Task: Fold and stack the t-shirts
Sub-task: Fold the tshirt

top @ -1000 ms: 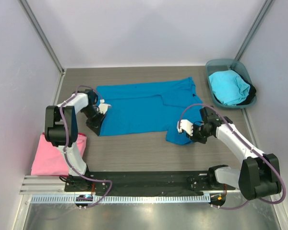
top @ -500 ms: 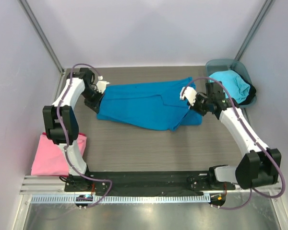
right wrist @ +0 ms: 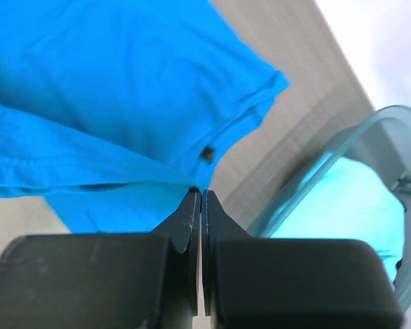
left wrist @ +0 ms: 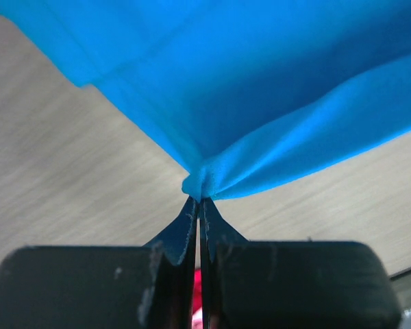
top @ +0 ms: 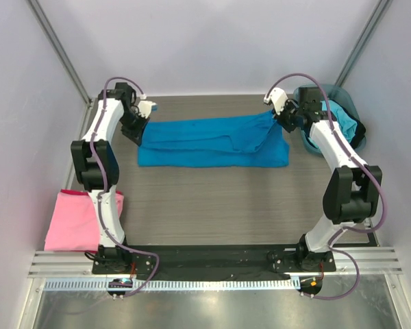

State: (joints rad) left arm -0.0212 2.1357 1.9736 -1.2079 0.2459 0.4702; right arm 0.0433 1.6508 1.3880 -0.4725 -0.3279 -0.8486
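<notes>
From above, the deep blue t-shirt (top: 212,142) lies in a long folded band across the far table (top: 212,205), with the left gripper (top: 138,122) and the right gripper (top: 281,116) at its ends and a pink t-shirt (top: 72,219) near-left. The left wrist camera shows fingers clenched on bunched blue cloth. On the right wrist camera the fingers pinch the blue hem, beside a teal tub (right wrist: 308,168) holding a cyan t-shirt (right wrist: 349,205).

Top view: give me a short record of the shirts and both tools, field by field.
deep blue shirt: folded into a long band at the far side of the table
left tool: shut on its left end
right tool: shut on its right end
pink shirt: folded, near-left edge
cyan shirt: in the teal tub, far right
</notes>
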